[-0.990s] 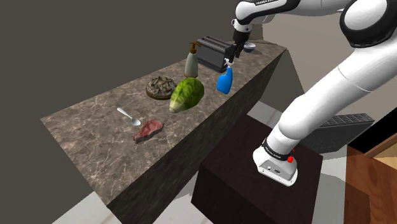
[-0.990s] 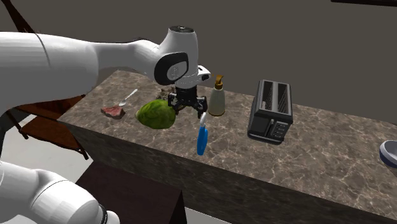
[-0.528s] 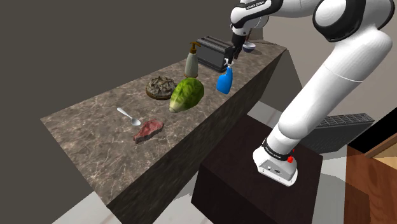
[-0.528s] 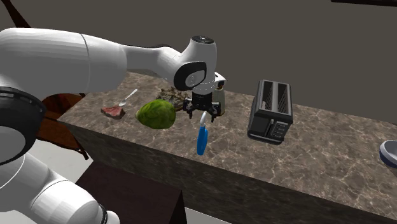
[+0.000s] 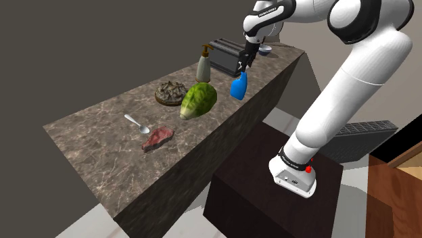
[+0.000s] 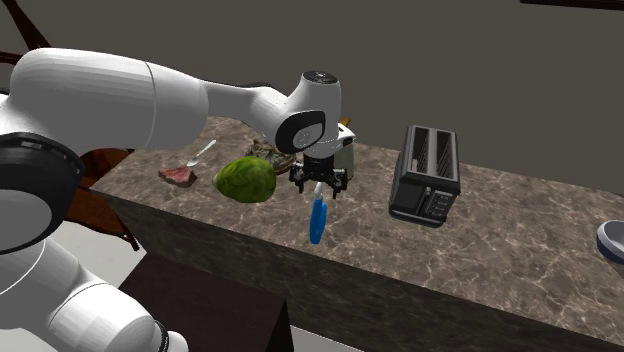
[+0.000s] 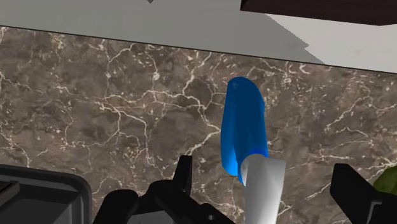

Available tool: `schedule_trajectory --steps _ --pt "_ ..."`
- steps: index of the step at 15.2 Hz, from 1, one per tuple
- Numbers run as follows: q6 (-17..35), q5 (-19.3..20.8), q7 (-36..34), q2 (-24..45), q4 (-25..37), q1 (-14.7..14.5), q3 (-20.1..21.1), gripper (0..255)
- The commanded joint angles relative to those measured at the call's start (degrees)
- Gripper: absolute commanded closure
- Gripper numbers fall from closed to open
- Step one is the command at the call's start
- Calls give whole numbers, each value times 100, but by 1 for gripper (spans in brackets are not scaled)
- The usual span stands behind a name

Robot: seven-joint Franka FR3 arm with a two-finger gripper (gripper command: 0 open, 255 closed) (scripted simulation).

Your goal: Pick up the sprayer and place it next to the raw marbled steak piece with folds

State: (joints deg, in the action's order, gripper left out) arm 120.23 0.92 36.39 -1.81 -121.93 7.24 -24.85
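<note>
Wrist view looks down along the gripper (image 7: 263, 165) at the blue sprayer (image 7: 243, 130), whose pale grey head rises between the two black fingers (image 7: 184, 172). They are spread wide, and neither one touches it. In the shoulder view the gripper (image 5: 244, 62) hangs just above the sprayer (image 5: 238, 86), which stands on the dark, veined stone surface (image 5: 101, 128) near its front edge, just in front of a black toaster (image 5: 226, 55). Toward that view's left, near the sprayer, are a soap dispenser (image 5: 204, 65) and a green lettuce head (image 5: 198, 101). Farther left come a round dish (image 5: 170, 92) with a brown heap, a spoon (image 5: 137, 123) and the steak (image 5: 157, 138) — reddish, folded, and well apart from the sprayer, with the lettuce head between them. In the second exterior view the sprayer (image 6: 317, 218) leans a little under the gripper (image 6: 320, 186). The steak (image 6: 178, 176) lies beyond the lettuce head (image 6: 246, 180) toward that view's left, the toaster (image 6: 427, 173) stands to the right, and a bowl (image 6: 610, 240) sits at the right edge.
</note>
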Motion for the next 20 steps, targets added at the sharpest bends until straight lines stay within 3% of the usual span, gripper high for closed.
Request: schedule_trajectory --steps 1,4,5,14,20 --pt "8 0 -3 0 -7 -1 1 0" --pt "7 0 -2 0 -6 -1 1 0" --pt "7 0 -2 0 -6 -1 1 255" --pt "8 0 -3 0 -7 -1 1 255" --pt "-446 74 -58 -169 293 -10 20 255"
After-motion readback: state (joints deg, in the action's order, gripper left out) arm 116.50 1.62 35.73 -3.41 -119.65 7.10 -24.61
